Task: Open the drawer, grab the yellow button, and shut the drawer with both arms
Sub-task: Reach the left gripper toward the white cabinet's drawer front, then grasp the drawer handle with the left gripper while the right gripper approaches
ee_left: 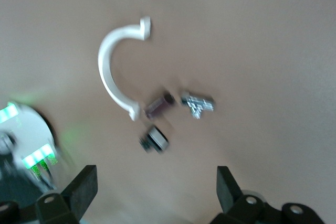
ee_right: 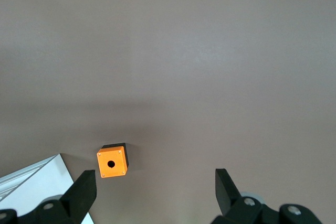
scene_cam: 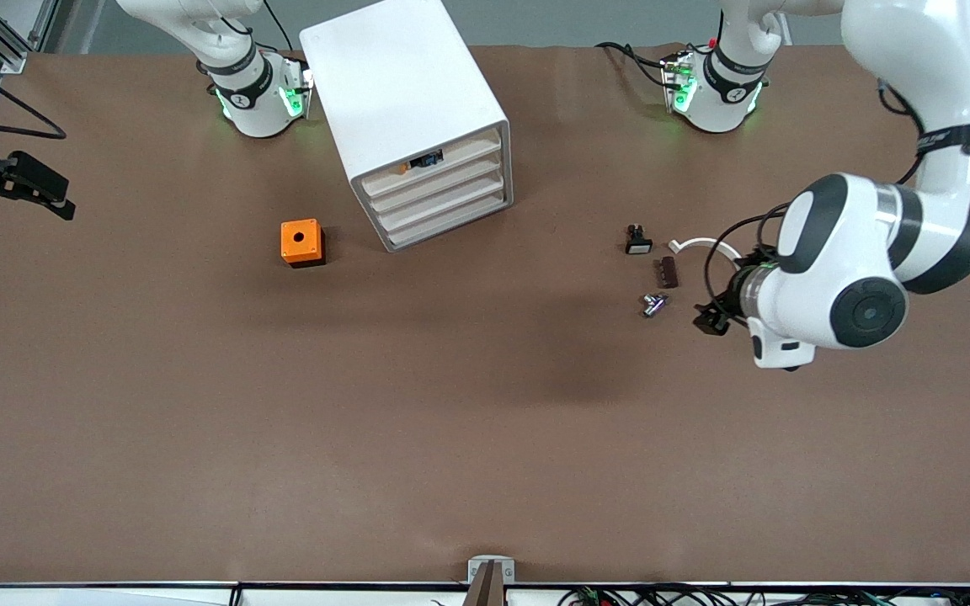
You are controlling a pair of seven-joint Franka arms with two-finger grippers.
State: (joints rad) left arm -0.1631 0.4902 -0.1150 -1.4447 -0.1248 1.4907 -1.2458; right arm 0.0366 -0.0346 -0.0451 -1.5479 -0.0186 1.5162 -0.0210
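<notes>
White cabinet: the cabinet (scene_cam: 405, 101) stands toward the right arm's end of the table, with its four drawers facing the front camera at an angle.
Drawer: the drawer (scene_cam: 439, 167), the uppermost one, looks shut or very nearly shut to me; I see no tray pulled out.
Button: a small orange and black-and-blue thing shows at the top slot, which I take for the button (scene_cam: 422, 162); it sits in the drawer and I cannot see more of it.
Left gripper: the left gripper (ee_left: 156, 190) hangs over the table near the left arm's end, above a group of small parts; its fingers stand wide apart and hold nothing.
Right gripper: the right gripper (ee_right: 155, 192) is over the table near the cabinet, and its fingers are also spread with nothing between them. In the front view I see this gripper at the left edge.
Small parts: a white curved clip (ee_left: 113, 66), a dark brown piece (ee_left: 159, 106), a small metal part (ee_left: 198, 103) and a small black-and-white part (ee_left: 154, 140) lie close together.
Orange cube: the orange cube with a hole (scene_cam: 301, 242) lies beside the cabinet, nearer to the front camera.
Progress: I judge the task is at its very start. Opening, taking the button and closing are all left to do.
</notes>
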